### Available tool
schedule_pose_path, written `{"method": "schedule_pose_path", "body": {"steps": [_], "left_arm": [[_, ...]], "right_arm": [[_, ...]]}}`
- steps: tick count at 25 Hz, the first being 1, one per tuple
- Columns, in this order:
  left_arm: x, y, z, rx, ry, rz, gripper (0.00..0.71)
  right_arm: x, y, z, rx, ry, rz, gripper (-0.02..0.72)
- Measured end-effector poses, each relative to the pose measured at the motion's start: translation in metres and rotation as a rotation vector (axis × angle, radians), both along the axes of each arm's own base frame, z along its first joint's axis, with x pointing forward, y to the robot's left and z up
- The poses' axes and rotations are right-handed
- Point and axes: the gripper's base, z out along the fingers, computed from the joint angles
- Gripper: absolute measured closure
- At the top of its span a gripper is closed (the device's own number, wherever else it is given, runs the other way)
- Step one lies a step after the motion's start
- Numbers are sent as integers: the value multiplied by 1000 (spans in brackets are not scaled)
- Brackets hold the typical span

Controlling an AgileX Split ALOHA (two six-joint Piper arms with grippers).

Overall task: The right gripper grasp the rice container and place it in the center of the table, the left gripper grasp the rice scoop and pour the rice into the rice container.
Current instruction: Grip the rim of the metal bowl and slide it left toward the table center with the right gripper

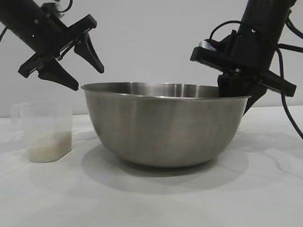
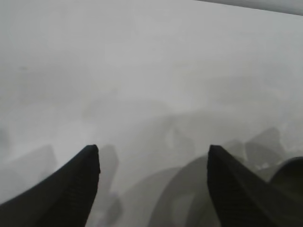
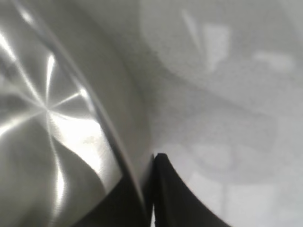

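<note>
1. The steel bowl [image 1: 164, 125] sits tilted near the middle of the white worktop [image 1: 154, 203], its rolled rim higher on the left than on the right.
2. The right hand [image 1: 239, 93] straddles the bowl's right rim: one finger inside, one outside, in the exterior view. In the right wrist view [image 3: 152, 189] both dark fingers lie close against the thin wall [image 3: 71, 118]; whether they press it or have eased off I cannot tell.
3. The left hand [image 1: 88, 78] hangs in the air with fingers spread wide and nothing between them, above the gap between the bowl's left rim and the plastic cup [image 1: 45, 131].
4. The cup stands upright left of the bowl, apart from it, with rice [image 1: 49, 146] filling its lower part.
5. Open worktop lies in front of the bowl and cup.
6. The left wrist view shows the two parted fingertips [image 2: 71, 189] over bare worktop and shadows, and part of the bowl's dark curved edge at the lower right.
</note>
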Motion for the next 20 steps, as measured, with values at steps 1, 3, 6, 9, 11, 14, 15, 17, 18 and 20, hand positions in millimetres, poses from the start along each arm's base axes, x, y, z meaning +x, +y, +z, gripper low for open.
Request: {"method": "schedule_pose_path", "body": {"steps": [1, 3, 6, 9, 11, 14, 15, 17, 18, 20], "left_arm": [[0, 0, 0, -1, 1, -1, 233], [0, 0, 0, -3, 3, -5, 233], [-1, -1, 0, -4, 4, -6, 233], [-1, -1, 0, -5, 5, -9, 233], [-1, -1, 0, -6, 7, -11, 233], [-1, -1, 0, -7, 8, -12, 233], [-1, -1, 0, -7, 8, -12, 233], [-1, -1, 0, -7, 8, -12, 233], [-1, -1, 0, -7, 8, -12, 233], [-1, -1, 0, -7, 8, -12, 233]], "right_arm": [[1, 0, 0, 1, -2, 0, 418], [3, 1, 4, 4, -9, 5, 301], [8, 3, 15, 14, -20, 24, 180], [14, 4, 31, 11, -43, 56, 188], [18, 4, 46, 4, -83, 74, 162], [27, 3, 69, -20, -164, 87, 162], [29, 2, 75, -31, -190, 92, 162], [33, 0, 86, -59, -237, 101, 162], [35, -2, 90, -74, -256, 107, 162], [36, -5, 95, -111, -281, 119, 162]]}}
